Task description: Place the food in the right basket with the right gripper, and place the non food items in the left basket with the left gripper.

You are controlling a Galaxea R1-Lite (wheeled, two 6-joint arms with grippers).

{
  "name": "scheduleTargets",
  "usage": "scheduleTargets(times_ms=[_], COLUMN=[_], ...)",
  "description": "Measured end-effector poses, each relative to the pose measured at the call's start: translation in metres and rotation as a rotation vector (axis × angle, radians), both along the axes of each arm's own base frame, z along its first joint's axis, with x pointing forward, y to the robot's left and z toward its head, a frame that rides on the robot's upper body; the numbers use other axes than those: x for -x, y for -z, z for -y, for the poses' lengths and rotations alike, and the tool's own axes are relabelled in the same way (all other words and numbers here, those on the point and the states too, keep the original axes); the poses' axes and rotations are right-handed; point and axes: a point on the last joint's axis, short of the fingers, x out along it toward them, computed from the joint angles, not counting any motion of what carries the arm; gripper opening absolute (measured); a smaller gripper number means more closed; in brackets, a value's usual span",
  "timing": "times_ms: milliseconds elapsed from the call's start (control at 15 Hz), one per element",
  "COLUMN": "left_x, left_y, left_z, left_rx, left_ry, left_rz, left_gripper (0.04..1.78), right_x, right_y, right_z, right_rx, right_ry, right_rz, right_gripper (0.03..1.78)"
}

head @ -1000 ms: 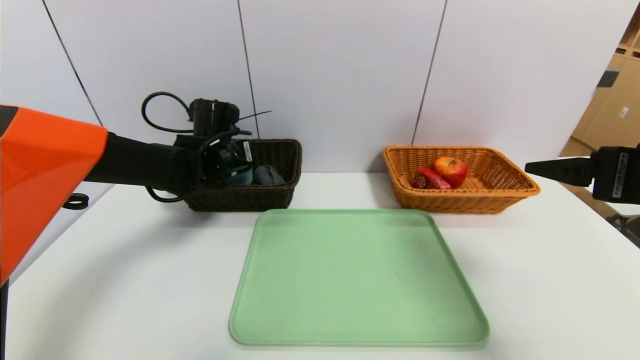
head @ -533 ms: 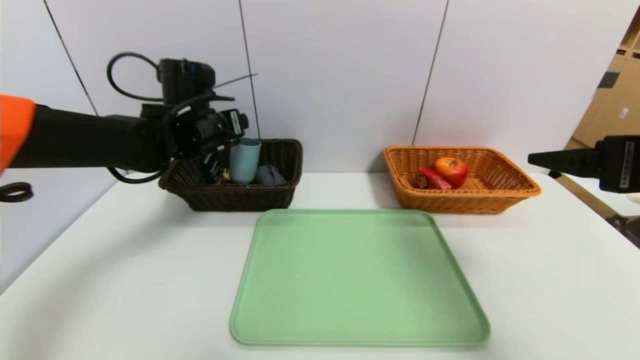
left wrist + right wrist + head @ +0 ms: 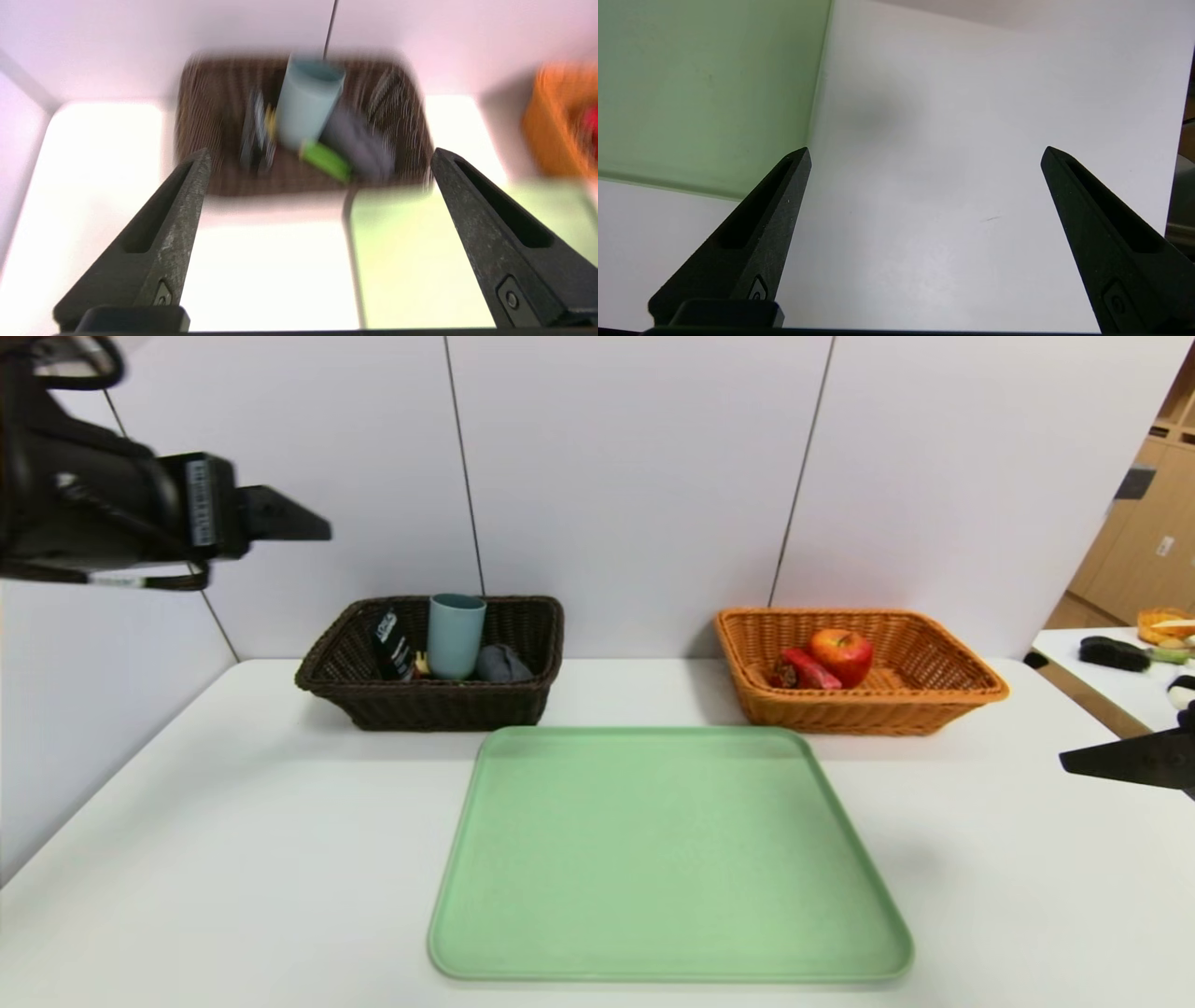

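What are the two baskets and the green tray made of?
Both baskets look like woven wicker: the dark basket and the orange basket show ribbed, interlaced strands, though these may be plastic imitation. The tray looks like smooth matte plastic: even pale green, rounded corners, a moulded raised rim.

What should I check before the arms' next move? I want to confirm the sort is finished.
1. Green tray bare of items: ok.
2. Left basket holds the teal cup, dark bottle, grey cloth and green-handled spoon: ok.
3. Right basket holds the apple and red pepper-like item: ok.
4. Left gripper open, holding nothing, raised above and to the left of its basket: ok.
5. Right gripper open, holding nothing, over the table right of the tray: ok.
6. Cup standing stably: cannot tell; it looks slightly tilted.
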Motion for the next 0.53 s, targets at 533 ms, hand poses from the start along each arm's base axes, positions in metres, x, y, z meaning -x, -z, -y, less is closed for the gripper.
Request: scheduleTargets(times_ms=[533], left_x=[0.178], left_y=[0.056], left_z=[-0.057], left_rx=[-0.078], left_ry=[-0.272], left_rz=[-0.135], left_gripper=[1.68], right_x=[0.075], right_y=[0.021], right_z=[0.013], right_rx=[-0.023], right_ry=[0.079], right_rz=[0.144], right_gripper=[1.70])
